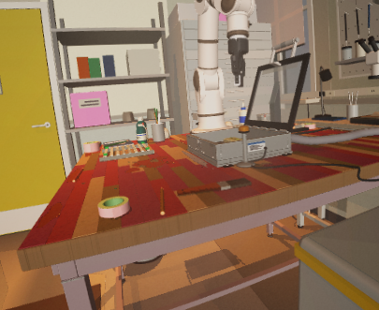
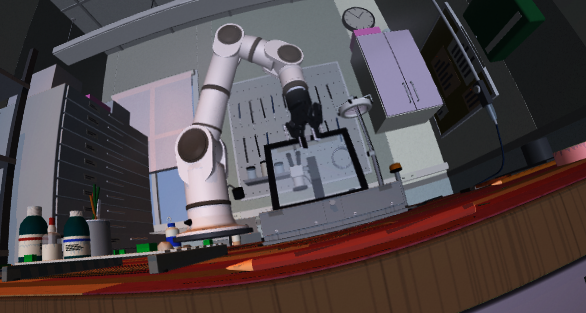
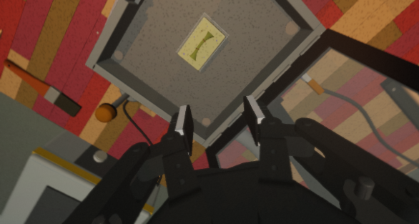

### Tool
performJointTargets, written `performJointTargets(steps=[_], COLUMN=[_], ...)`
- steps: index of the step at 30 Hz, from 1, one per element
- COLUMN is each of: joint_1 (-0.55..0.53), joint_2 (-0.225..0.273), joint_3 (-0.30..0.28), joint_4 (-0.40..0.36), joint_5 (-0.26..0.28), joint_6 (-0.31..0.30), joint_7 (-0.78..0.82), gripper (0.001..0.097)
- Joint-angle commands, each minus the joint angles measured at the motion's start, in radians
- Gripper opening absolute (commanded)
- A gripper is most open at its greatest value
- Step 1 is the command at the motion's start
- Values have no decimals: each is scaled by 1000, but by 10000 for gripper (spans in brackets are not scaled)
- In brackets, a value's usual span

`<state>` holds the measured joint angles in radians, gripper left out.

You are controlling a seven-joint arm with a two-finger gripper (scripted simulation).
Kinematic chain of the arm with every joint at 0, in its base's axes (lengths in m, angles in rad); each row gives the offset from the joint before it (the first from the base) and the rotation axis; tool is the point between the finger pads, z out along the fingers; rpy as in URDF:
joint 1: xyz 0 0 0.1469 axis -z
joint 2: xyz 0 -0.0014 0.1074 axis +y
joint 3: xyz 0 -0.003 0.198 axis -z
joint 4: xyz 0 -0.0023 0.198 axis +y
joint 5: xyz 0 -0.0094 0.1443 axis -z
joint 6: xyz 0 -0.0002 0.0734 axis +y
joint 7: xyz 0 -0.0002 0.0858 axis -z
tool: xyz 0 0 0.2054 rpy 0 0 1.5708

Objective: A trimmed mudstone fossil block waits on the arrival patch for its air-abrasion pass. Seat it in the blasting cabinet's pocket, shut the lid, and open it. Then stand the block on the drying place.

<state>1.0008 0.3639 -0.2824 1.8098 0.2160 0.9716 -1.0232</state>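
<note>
The fossil block (image 3: 202,42), a pale yellow slab with a dark fossil mark, lies flat in the pocket in the floor of the grey blasting cabinet (image 1: 239,145) (image 2: 332,209) (image 3: 203,56). The cabinet's dark-framed glass lid (image 1: 278,92) (image 2: 315,167) (image 3: 321,77) stands open, upright at the back. My gripper (image 1: 237,77) (image 2: 303,140) (image 3: 217,116) hangs high above the cabinet near the lid's top edge; it is open and holds nothing.
A grey cup (image 1: 158,131) and a bottle stand by a tray of vials (image 1: 125,150) on the bench's left. A tape roll (image 1: 113,206), a brush (image 1: 214,187), a knobbed post (image 1: 244,145) and a hose (image 1: 342,135) lie around the cabinet.
</note>
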Motion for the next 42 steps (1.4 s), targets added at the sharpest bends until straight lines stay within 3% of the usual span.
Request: performJointTargets(steps=[1,12,24,42], joint_1=[0,2,25,63], joint_2=[-6,-73,-130,-158], joint_3=[-11,-154,-304,-473], joint_4=[-7,-91,-212,-418], joint_5=[5,52,69,63], joint_6=[11,150,297,489], joint_7=[27,417,920,1593], gripper=[530,530,530,530])
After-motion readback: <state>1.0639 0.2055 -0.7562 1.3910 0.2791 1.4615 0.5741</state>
